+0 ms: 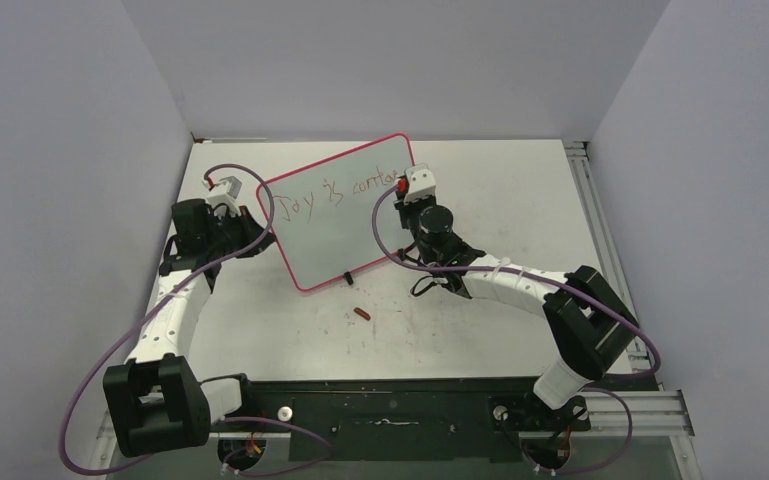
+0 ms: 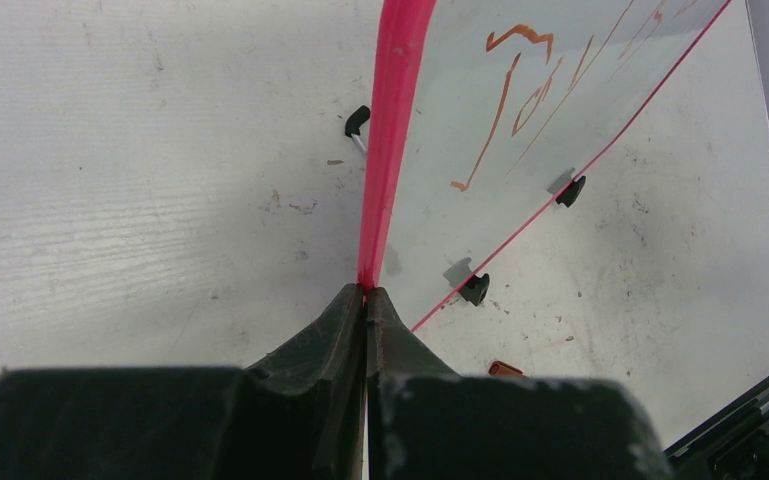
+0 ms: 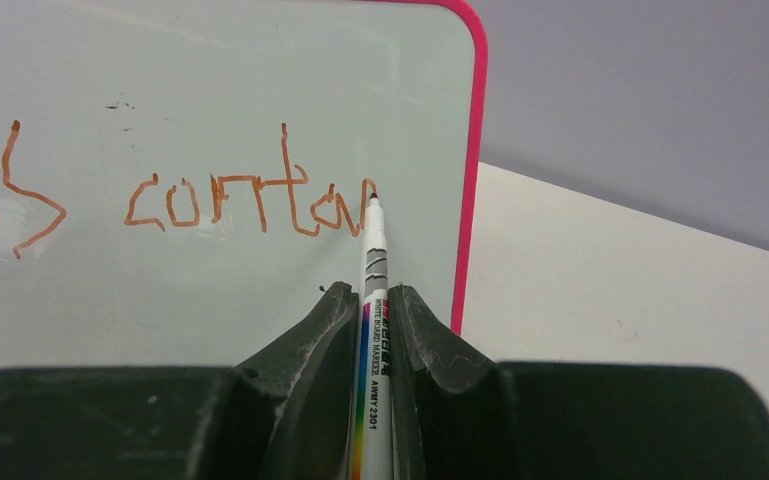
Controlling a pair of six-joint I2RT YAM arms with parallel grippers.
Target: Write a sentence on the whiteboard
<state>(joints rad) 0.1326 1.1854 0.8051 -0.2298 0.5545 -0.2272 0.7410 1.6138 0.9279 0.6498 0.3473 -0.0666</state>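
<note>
Top view: whiteboard [image 1: 345, 225] stands mid-table on the white tabletop [image 1: 520, 190], pink frame, leaning back, turned at an angle w/ its left end nearer the arms. Two black feet show at its lower edge. The sentence [image 1: 332, 196] runs along the upper part in red-brown, approx "Joy is conta…"; last letters are hidden behind the right arm. Left gripper [image 1: 256, 222] is at the board's left edge. Right gripper [image 1: 407, 196] is up against the board's right end, by the end of the writing. Small red piece [image 1: 362, 315] lies on the table in front of the board, apart from it.

Left wrist: jaws pressed together on the pink frame's edge, no gap visible, so the left gripper is clamped on the board. Board seen edge-on; first letters visible on its face, two black feet along its lower edge, a third behind it.

Right wrist: fingers narrow, pinching a whiteboard marker [image 3: 373, 250] upright betw. them, rainbow-striped barrel. Its tip touches the board face just right of the last stroke; text reads approx "is contan". Tip is near the board's right frame, not on it.
</note>
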